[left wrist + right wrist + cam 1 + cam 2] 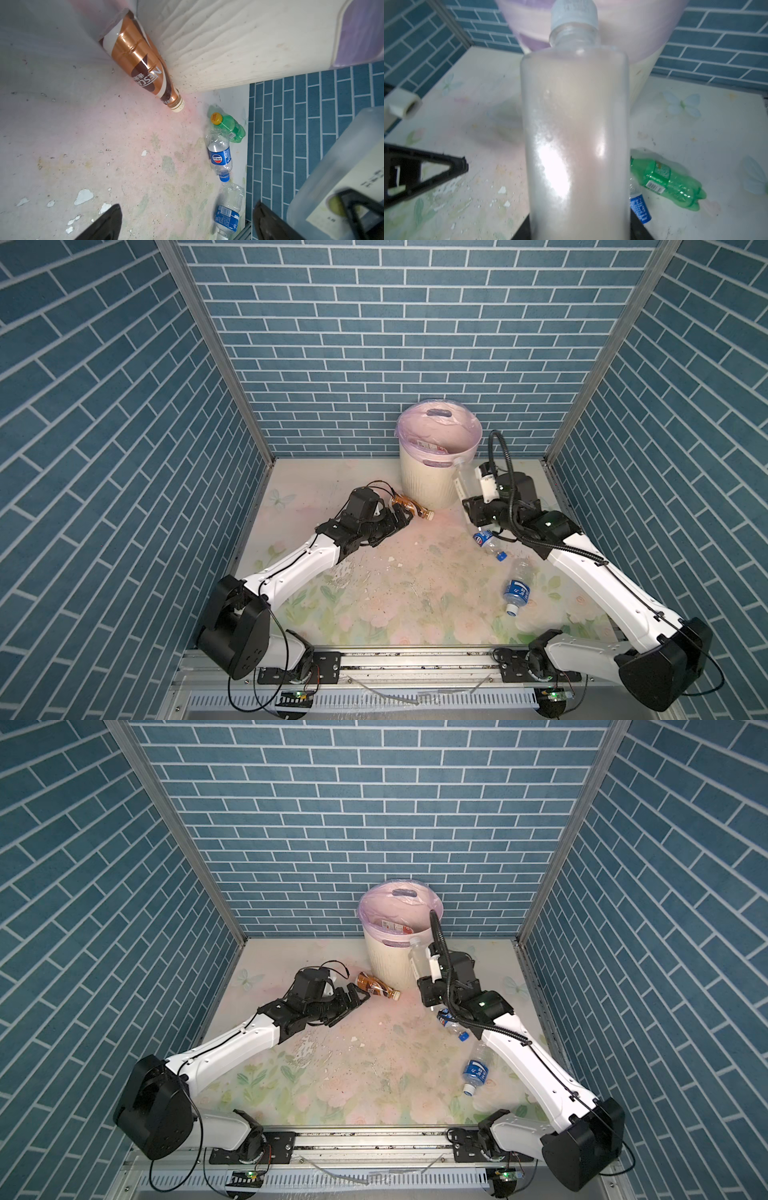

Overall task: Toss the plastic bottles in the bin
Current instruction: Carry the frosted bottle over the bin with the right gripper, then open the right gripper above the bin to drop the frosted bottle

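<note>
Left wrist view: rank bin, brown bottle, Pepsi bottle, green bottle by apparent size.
1. bin
2. brown bottle
3. Pepsi bottle
4. green bottle, close to the Pepsi's size and farther off, so unsure

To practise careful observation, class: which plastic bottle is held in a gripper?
The frosted, white-capped bottle, clamped in the right gripper beside the bin; the others on the table lie ungripped.

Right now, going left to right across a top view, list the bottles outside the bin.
brown bottle → frosted bottle held aloft → Pepsi-label bottle → blue-label clear bottle
</note>
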You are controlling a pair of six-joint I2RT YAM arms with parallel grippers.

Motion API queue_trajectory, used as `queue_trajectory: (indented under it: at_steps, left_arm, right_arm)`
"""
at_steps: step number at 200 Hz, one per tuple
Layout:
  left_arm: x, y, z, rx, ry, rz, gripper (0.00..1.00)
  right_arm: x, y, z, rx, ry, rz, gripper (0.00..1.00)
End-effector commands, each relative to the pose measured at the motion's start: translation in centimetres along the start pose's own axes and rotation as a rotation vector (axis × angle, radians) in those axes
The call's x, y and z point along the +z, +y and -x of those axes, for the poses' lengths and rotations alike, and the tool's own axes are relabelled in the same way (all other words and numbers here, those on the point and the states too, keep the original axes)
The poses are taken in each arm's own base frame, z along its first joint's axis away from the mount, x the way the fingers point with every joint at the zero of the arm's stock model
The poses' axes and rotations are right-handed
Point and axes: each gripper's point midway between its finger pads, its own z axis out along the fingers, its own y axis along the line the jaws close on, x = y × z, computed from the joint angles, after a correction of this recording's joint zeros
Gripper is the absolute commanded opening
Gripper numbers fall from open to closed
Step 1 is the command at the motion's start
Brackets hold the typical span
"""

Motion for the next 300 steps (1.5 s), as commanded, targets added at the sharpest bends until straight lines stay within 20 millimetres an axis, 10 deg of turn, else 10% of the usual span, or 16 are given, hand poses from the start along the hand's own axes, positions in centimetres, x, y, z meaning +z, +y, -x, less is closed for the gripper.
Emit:
queue_trajectory:
  at_steps: [1, 75, 105, 130, 171, 198, 210, 300]
  left_arm:
    - [-0.1, -3.1, 0.4, 0.092, 0.005, -0.047, 0.99]
    - [-0.3, -12.7, 3.1, 0.273, -0.019, -0.203, 0.99]
    - [-0.9, -13.9, 4.1, 0.315, -0.051, -0.205, 0.99]
    - [-0.8, -13.3, 4.3, 0.314, -0.049, -0.192, 0.99]
    - [-0.8, -11.1, 5.4, 0.26, -0.066, -0.168, 0.99]
    - [-1.2, -9.7, 5.8, 0.244, -0.073, -0.146, 0.99]
    - [-1.4, -9.1, 5.8, 0.24, -0.072, -0.136, 0.99]
    - [-1.0, -7.7, 5.1, 0.221, -0.056, -0.118, 0.99]
  right_arm:
    - [-2.8, -1.0, 6.1, 0.054, -0.163, 0.015, 0.36]
    - [-10.0, -7.2, 20.7, 0.107, -0.492, -0.121, 0.35]
    - [-14.6, -9.6, 25.7, 0.116, -0.66, -0.196, 0.35]
    - [-14.1, -10.1, 27.9, 0.119, -0.69, -0.189, 0.35]
    - [-1.4, -7.4, 27.0, 0.218, -0.493, 0.039, 0.38]
    - [5.1, -3.0, 24.7, 0.178, -0.346, 0.137, 0.87]
    - [5.4, -2.7, 24.9, 0.188, -0.34, 0.157, 0.99]
    - [1.0, -3.3, 24.6, 0.158, -0.39, 0.099, 0.99]
